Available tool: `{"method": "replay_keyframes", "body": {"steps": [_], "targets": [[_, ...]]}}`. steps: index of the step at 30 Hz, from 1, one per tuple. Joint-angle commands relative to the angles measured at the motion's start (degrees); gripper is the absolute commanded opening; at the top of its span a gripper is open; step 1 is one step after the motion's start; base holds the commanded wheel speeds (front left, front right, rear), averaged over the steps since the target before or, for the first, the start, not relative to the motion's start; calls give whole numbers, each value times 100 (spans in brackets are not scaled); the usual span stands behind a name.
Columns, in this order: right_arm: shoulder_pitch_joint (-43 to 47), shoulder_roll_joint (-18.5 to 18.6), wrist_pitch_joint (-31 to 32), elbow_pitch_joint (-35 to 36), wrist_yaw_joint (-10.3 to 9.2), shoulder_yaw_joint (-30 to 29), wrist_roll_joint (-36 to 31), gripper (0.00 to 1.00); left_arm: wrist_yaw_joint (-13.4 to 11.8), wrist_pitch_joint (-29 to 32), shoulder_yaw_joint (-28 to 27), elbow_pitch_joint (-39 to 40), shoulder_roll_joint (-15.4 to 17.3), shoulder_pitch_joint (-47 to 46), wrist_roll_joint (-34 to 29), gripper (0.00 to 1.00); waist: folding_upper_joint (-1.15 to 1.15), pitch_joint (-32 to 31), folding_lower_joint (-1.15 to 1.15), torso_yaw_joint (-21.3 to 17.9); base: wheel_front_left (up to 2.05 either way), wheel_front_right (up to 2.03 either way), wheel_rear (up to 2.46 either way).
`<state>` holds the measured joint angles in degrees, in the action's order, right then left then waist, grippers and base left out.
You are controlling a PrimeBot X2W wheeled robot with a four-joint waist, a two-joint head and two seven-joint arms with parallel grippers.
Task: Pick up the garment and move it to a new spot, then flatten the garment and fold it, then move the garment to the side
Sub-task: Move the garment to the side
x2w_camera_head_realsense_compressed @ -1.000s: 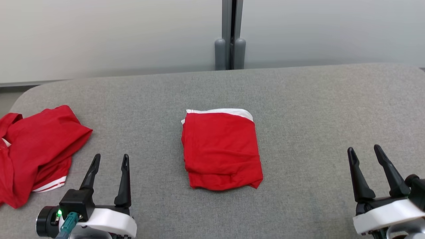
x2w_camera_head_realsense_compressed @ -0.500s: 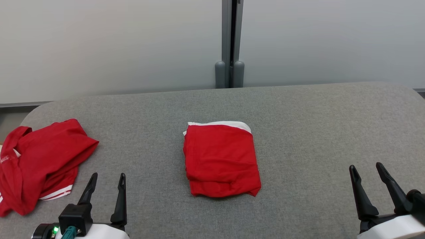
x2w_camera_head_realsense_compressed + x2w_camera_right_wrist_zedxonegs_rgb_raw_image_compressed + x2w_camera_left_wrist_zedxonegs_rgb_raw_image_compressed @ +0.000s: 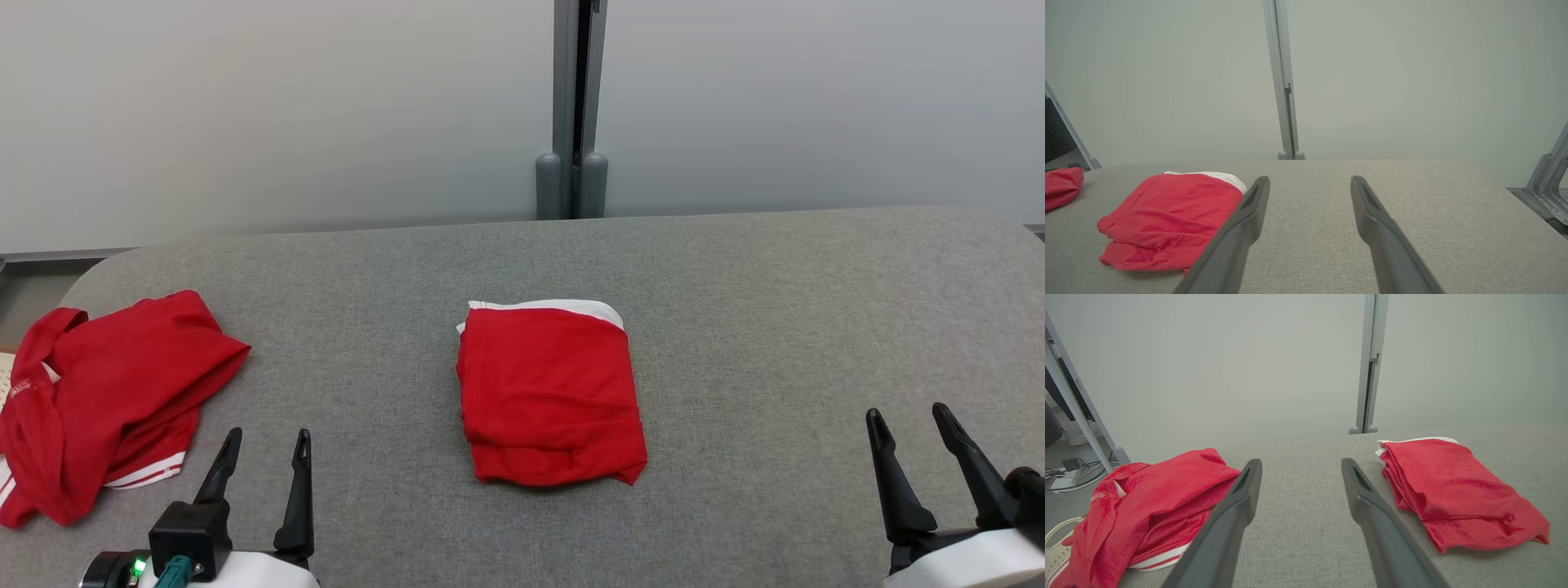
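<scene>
A red garment (image 3: pixel 551 396) with a white band at its far edge lies folded into a neat rectangle at the middle of the grey padded table (image 3: pixel 775 310). It also shows in the left wrist view as the folded garment (image 3: pixel 1453 490) and in the right wrist view (image 3: pixel 1171 216). A second red garment (image 3: pixel 114 392) lies crumpled at the table's left edge. My left gripper (image 3: pixel 269 434) stands open and empty at the near left, between the two garments. At the near right my right gripper (image 3: pixel 906 412) is open and empty too, well apart from the folded one.
A grey post (image 3: pixel 573 106) with two round feet rises behind the table's far edge against a pale wall. A metal frame (image 3: pixel 1547 179) stands off the table's right side. Cables and a slanted frame leg (image 3: pixel 1077 416) lie beyond the left edge.
The whole head picture has slid downward and slightly right, so the camera has moved. Both garments lie as before and both grippers stay open, now lower in the picture.
</scene>
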<state>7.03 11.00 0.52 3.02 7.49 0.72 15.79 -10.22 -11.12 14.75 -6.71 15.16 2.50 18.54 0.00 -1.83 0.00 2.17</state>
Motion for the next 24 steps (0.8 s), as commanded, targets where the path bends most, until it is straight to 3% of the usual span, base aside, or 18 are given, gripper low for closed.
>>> {"method": "replay_keyframes", "body": {"steps": [1, 15, 21, 24], "targets": [[11, 19, 29, -3, 0, -21, -53, 100, -31, -2, 3, -3, 10, -39, 12, 100, 0, -3, 0, 1, 0, 0, 0], [-235, 78, 162, -251, 0, -6, 33, 100, 18, -104, 116, 8, -67, -414, -3, 100, 0, 228, 0, 264, 0, 0, 0], [-1091, 136, 145, -1049, 0, 566, 257, 100, 13, -232, 187, 95, -206, -855, -107, 100, 0, 801, 0, 555, 0, 0, 0], [-1719, 146, 68, -1802, 0, 980, 392, 100, 43, -316, 250, 8, -377, -1175, -152, 100, 0, 1157, 0, 852, 0, 0, 0]]}}
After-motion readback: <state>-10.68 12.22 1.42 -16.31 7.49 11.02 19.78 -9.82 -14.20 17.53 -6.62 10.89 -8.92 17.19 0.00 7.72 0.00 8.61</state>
